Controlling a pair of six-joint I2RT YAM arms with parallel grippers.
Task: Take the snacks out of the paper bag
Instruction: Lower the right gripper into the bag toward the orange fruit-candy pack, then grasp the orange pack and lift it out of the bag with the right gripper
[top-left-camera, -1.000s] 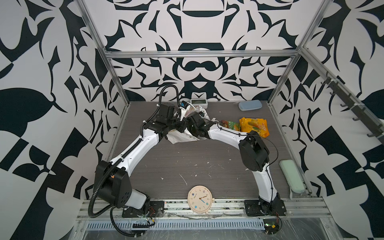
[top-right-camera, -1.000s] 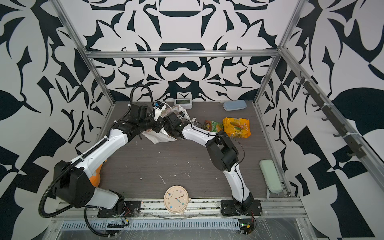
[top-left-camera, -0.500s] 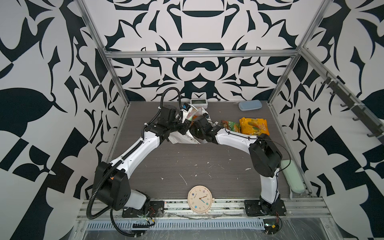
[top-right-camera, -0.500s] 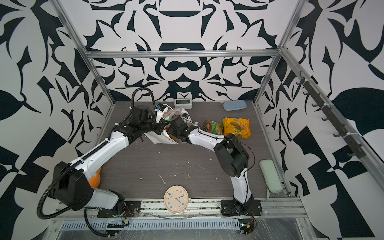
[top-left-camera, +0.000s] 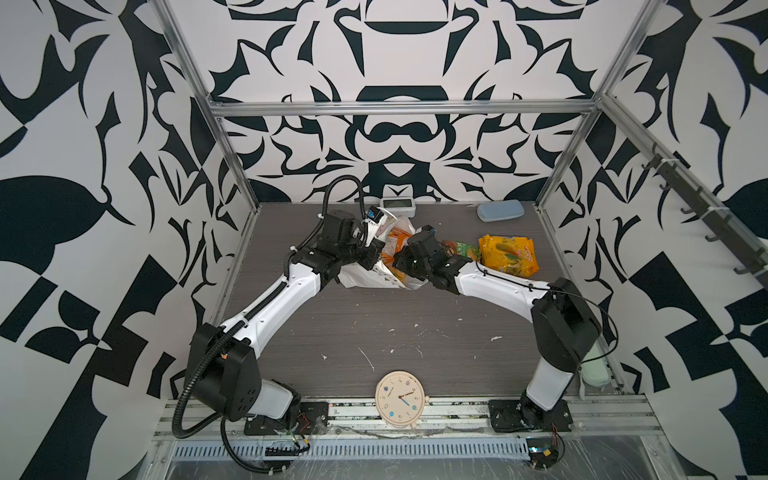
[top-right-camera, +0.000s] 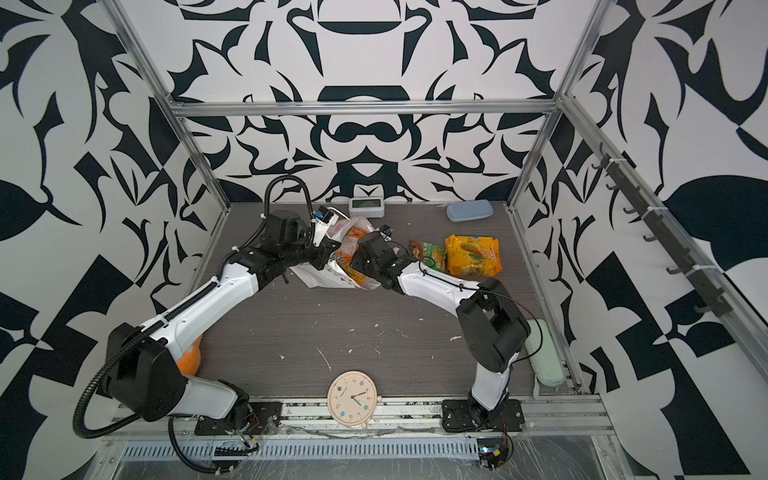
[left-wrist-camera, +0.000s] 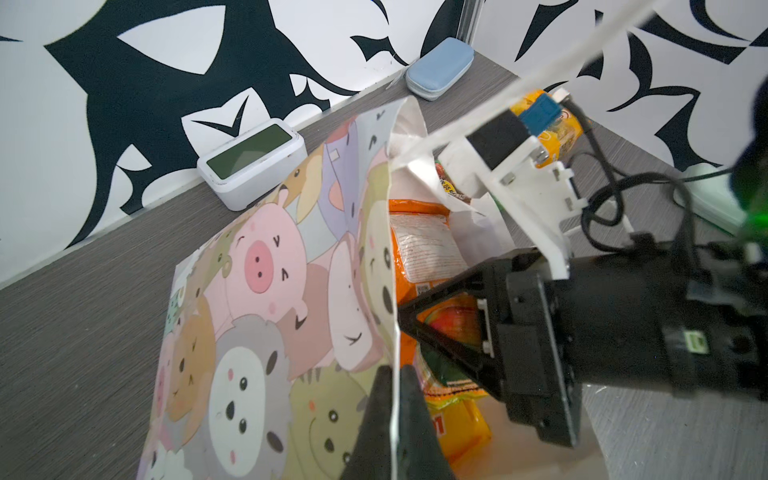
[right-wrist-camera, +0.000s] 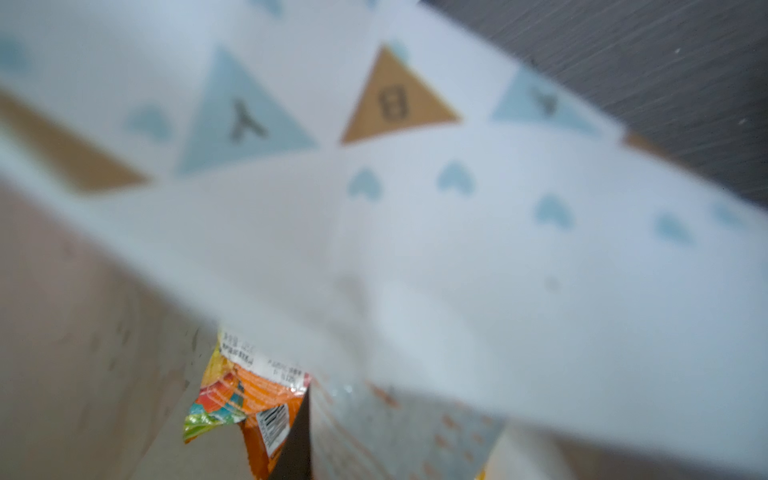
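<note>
1. In a top view, the paper bag (top-left-camera: 374, 276) sits at the back of the table (top-left-camera: 374, 332), with two snacks beside it: a yellow-orange packet (top-left-camera: 507, 255) and a green packet (top-left-camera: 459, 249).
2. Only the left wrist view shows the left hand (left-wrist-camera: 392, 386) pinched tight on the bag's rim, with orange packets (left-wrist-camera: 424, 249) inside.
3. The right hand (left-wrist-camera: 405, 320) reaches into the mouth. Its own blurred view shows a finger (right-wrist-camera: 296, 444) beside a packet, so its grip cannot be told.
</note>
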